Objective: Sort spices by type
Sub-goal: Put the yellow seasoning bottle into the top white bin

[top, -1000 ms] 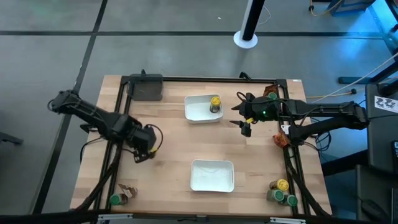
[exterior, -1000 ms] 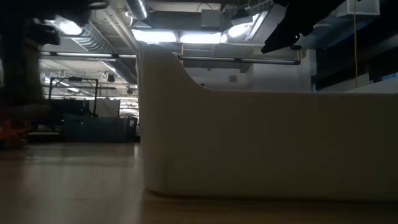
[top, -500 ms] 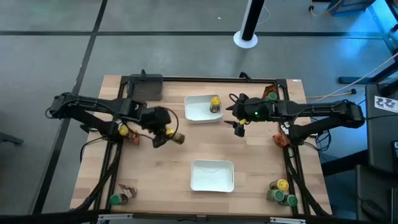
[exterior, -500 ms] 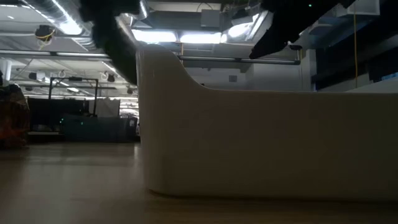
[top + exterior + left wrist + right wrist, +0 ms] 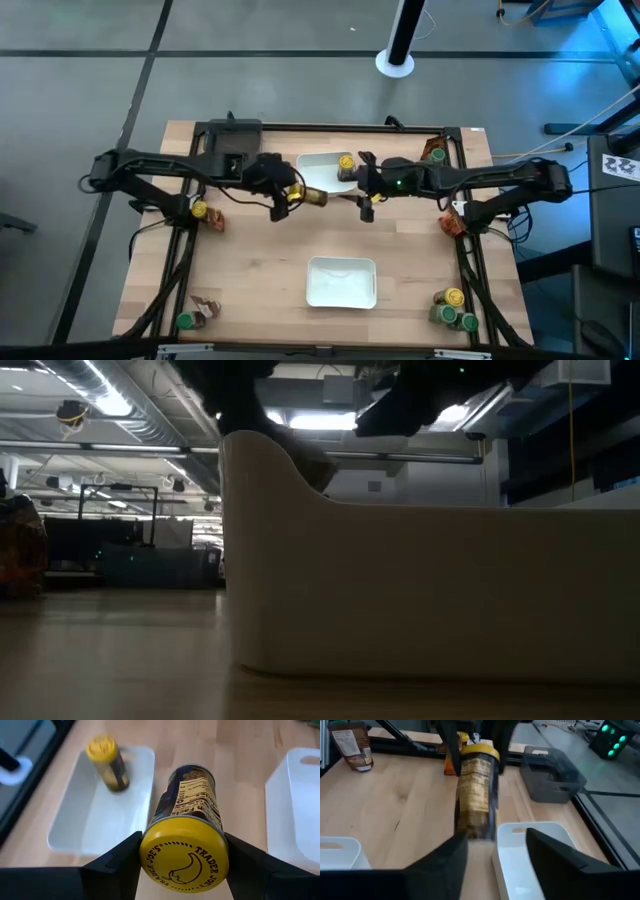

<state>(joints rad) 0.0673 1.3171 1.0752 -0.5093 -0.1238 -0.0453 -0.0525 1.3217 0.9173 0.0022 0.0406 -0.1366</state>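
A yellow-lidded jar (image 5: 186, 840) is held on its side in the left pincer (image 5: 285, 195), gripped between the two fingers (image 5: 117, 862) near the lid and carried above the surface (image 5: 260, 270), just beside the near edge of the far white tray (image 5: 315, 180). A second yellow-lidded jar (image 5: 346, 166) is seen standing upright inside that tray, in the corner nearer the right arm. The right pincer (image 5: 366, 198) is placed just beside the same tray, near its right corner and close to the held jar; its fingers (image 5: 555, 852) are half open and closing and nothing is held between them. A third yellow-lidded jar (image 5: 199, 210) and a brown-orange packet (image 5: 216, 222) lie by the left rail of the surface. At the near left corner a green-lidded jar (image 5: 184, 322) and a crinkled packet (image 5: 207, 308) are found together. At the near right corner a cluster of jars is gathered, one with a yellow lid (image 5: 454, 298) and two with green lids (image 5: 468, 322). Further packets are seen at the right rail (image 5: 452, 224) and at the far right corner (image 5: 436, 153). A second white tray (image 5: 341, 282) is set in the middle near part of the surface, and a dark bin (image 5: 234, 140) at the far left.
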